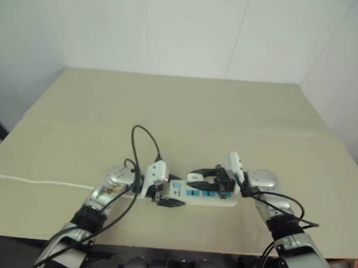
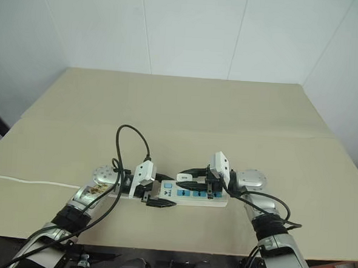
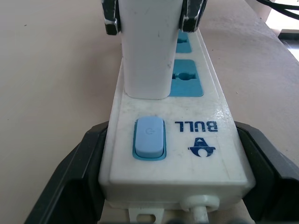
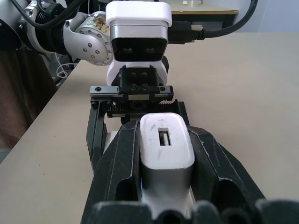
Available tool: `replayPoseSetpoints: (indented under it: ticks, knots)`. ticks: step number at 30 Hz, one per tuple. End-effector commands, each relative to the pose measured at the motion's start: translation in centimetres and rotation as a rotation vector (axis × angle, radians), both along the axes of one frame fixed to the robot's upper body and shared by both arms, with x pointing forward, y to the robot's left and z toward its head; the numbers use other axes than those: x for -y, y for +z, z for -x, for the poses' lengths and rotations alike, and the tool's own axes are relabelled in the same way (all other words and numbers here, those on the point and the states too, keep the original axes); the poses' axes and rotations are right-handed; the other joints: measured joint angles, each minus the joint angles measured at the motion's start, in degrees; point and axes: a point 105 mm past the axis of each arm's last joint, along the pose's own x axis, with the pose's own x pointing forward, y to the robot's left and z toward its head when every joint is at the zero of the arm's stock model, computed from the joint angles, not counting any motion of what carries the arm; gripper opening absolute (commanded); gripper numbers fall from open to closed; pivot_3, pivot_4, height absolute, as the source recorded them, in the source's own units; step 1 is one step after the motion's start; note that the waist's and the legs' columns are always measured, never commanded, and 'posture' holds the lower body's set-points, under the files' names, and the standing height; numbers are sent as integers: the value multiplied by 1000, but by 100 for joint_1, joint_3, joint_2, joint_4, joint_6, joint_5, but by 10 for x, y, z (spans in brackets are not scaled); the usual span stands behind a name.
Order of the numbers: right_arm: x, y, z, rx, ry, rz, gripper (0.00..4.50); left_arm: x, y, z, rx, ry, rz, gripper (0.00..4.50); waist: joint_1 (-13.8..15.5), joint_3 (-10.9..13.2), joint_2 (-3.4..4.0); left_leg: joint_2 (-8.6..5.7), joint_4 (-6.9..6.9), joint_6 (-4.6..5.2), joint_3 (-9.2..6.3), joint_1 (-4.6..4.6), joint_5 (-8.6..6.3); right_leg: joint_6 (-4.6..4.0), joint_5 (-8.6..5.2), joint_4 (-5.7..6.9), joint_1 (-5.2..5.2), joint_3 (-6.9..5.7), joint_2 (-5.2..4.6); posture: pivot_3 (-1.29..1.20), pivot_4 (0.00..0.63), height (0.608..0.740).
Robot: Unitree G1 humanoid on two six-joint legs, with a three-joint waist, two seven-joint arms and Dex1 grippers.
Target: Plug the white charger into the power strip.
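Squeezing the white charger (image 4: 164, 154), the right pincer (image 4: 163, 186) pushes it down onto the power strip (image 3: 173, 154), while the left pincer (image 3: 173, 163) grips the strip's switch end so it cannot slide on the worktop (image 1: 186, 110).

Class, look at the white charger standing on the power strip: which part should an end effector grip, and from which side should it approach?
Probably the charger's two broad flat sides, from the strip's right end, nearly level. It stands upright on the power strip, so its top half is free while the base sits against the strip. The right end effector already clamps it this way; the left end effector grips the strip's switch end.
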Motion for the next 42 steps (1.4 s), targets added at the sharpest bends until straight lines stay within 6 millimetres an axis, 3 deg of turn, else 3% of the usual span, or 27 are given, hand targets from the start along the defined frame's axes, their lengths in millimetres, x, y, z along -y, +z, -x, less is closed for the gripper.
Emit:
replayPoseSetpoints:
  ticks: [1,9,19,24,26,28,31,37,42]
  knots:
    - [11,-50,9,-166,-37,157,1210,-4,-5,4,10,-21,-40,3320,-8,0,0,1,0,0,0,2,0,4,-2,0,2,0,0,0,150,740]
    - [10,-51,10,-138,-42,160,1210,-3,-5,4,13,-22,-40,3320,-26,-4,1,1,0,0,0,7,0,12,-7,-1,7,0,0,0,150,740]
    - [1,-46,20,-92,6,152,4473,-2,-5,3,16,-20,-38,3320,-39,-16,-15,3,-3,-1,-2,7,-1,24,-15,-6,10,-2,0,0,150,740]
    - [-2,-49,21,-70,18,170,4473,-5,0,2,15,-14,-21,3320,-47,-17,-16,3,-3,-1,-2,8,-1,35,-21,-6,10,-2,0,0,150,740]
    - [-4,-50,22,-65,26,172,4500,-7,9,2,-5,-10,15,4043,-58,-17,-17,4,-3,-1,-2,8,-1,36,-21,-6,10,-2,1,0,150,740]
    - [-5,-50,23,-60,31,173,4500,-9,16,3,-15,-17,37,4473,-77,-17,-17,5,-4,-1,-1,7,-1,36,-22,-5,9,-2,3,0,150,740]
    - [-4,-49,22,-45,22,170,4500,-15,24,7,-16,-39,43,4473,-84,-17,-17,6,-6,-1,-2,6,-1,35,-21,-7,7,-2,3,0,150,740]
    - [21,-25,10,33,-93,148,4500,-37,38,11,69,15,34,4473,-56,-12,-16,7,-8,-2,-2,6,-1,34,-21,-10,7,-2,-1,0,150,740]
    - [50,9,11,138,-175,154,4500,-65,53,21,64,24,5,4473,4,9,-9,4,-7,-2,-1,-31,-1,31,-19,-10,-26,-2,-6,0,150,740]
